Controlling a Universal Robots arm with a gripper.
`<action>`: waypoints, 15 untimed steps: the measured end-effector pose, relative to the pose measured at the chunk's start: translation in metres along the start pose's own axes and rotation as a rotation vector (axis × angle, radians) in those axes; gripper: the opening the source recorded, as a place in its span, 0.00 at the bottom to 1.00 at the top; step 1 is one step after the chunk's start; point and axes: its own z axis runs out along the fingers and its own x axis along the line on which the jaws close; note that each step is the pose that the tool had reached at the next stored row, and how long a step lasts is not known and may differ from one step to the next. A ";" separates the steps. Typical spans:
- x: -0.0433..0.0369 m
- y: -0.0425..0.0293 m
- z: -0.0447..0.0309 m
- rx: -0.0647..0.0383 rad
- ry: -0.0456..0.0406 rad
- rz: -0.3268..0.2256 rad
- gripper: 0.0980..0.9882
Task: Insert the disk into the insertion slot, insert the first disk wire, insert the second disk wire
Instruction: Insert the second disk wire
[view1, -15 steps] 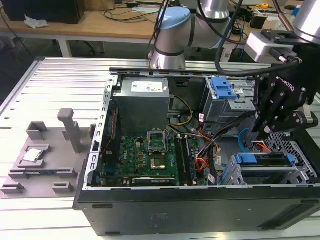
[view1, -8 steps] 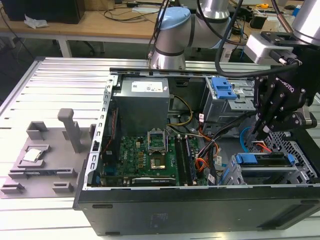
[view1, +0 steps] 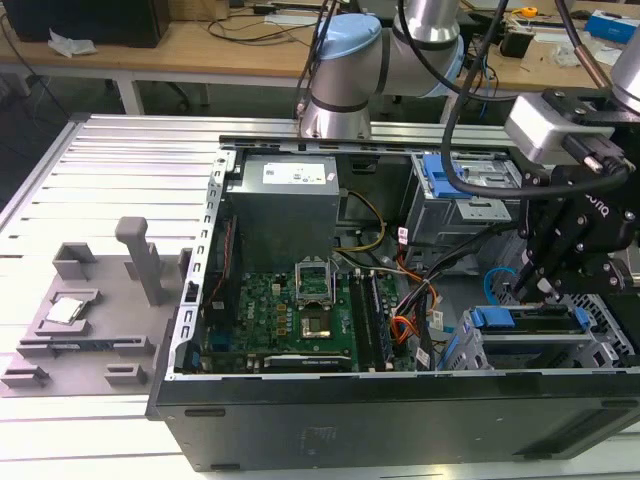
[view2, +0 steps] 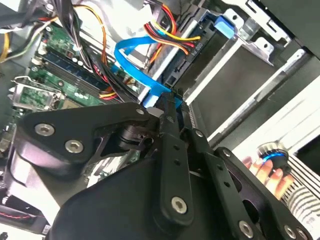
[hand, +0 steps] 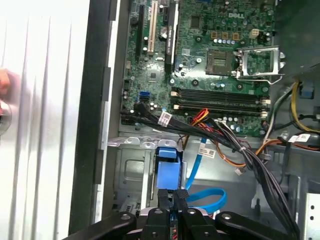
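The gripper (hand: 171, 196) sits low over the drive bay at the front corner of the open computer case (view1: 400, 410), its two black fingers (view2: 169, 116) brought close together around the end of a flat blue data cable (view2: 131, 46); in the second wrist view the plug end of that cable seems pinched between the tips, so I judge the fingers closed on it, though the contact itself is partly hidden. The disk (view1: 525, 320) lies directly under the fingertips, already seated in the insertion slot (view1: 520, 350), its blue carrier edge level with the grey cage. Its rear connector edge lies at the tips, on the cage's far side in the exterior view. From the fingertips the blue cable loops away toward the motherboard and curls back. The bundle of red, yellow and black power wires (view2: 167, 30) runs just beside that loop, farther from the fingertips than the blue cable. What matters here is plug to socket: the held end hangs right above the drive's rear edge, nearly touching; whether it is in the socket cannot be told.
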 end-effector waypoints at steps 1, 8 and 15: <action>0.0006 0.0000 0.0004 0.000 -0.0071 0.001 0.07; 0.0016 -0.0079 0.0087 -0.001 -0.0123 0.019 0.07; 0.0020 -0.0157 0.0172 -0.002 -0.0125 0.023 0.07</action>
